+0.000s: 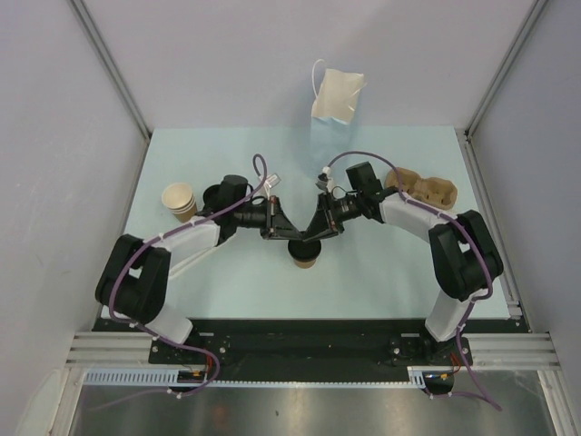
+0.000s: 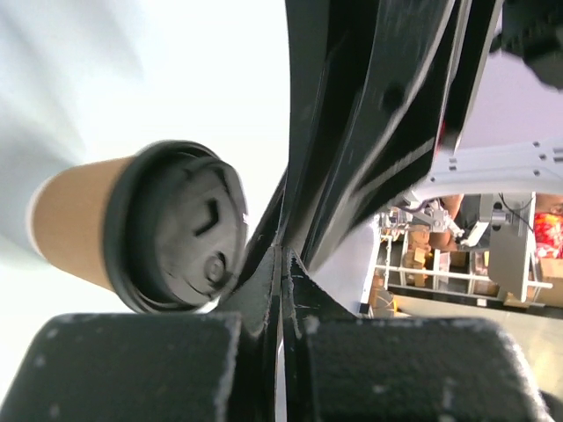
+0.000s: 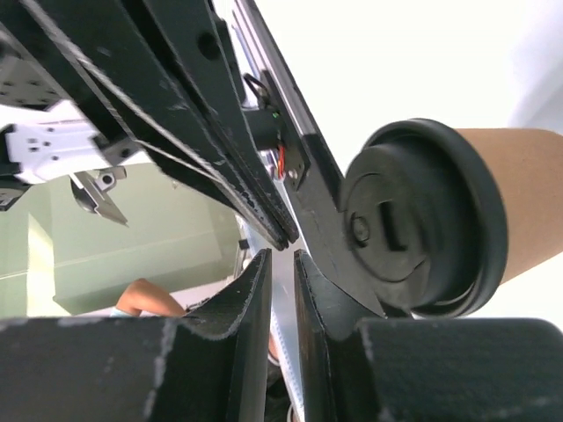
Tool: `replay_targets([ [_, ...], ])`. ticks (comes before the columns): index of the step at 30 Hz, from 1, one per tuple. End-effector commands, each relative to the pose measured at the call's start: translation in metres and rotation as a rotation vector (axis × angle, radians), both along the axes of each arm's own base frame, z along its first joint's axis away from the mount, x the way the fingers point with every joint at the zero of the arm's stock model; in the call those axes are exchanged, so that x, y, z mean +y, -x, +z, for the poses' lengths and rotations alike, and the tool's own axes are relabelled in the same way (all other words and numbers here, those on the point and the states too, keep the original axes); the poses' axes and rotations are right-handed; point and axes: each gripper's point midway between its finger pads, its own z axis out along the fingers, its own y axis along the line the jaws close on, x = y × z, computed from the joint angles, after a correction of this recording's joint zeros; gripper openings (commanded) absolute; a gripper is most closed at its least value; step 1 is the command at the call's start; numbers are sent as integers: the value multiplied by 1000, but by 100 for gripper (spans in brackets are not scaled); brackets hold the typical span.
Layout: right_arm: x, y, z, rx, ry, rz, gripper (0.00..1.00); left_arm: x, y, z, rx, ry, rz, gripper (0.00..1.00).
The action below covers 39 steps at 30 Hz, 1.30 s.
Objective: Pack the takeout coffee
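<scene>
The takeout coffee (image 1: 304, 252), a kraft-brown cup with a black lid, stands upright at the table's middle. It shows in the left wrist view (image 2: 176, 229) and the right wrist view (image 3: 422, 229). My left gripper (image 1: 285, 232) points nearly level, to the right, over the lid's far edge, jaws shut and empty (image 2: 281, 253). My right gripper (image 1: 317, 232) points nearly level, to the left, over the lid's far edge, its jaws together but for a narrow gap, holding nothing (image 3: 281, 255). The two grippers' tips almost meet just above the lid's far edge. I cannot tell whether either touches the lid.
A stack of unlidded tan cups (image 1: 180, 201) lies at the left. A brown cardboard cup carrier (image 1: 423, 188) sits at the right behind the right arm. A cream paper bag (image 1: 337, 94) stands at the table's back edge.
</scene>
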Motion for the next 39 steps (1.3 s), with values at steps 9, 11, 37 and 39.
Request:
replay_targets([
  [9,-2,-29,3,-35,-10,-78,21,2,22,-7,-65,1,-50,0],
  [11,-1,-32,-3,-31,-8,-80,21,1,18,-14,-59,-17,-46,0],
  [37,-9,-31,-65,50,130,-85,18,9,11,-67,54,-141,8,0],
  [39,-2,-24,-49,48,86,-55,20,1,12,-43,20,-67,-31,0],
])
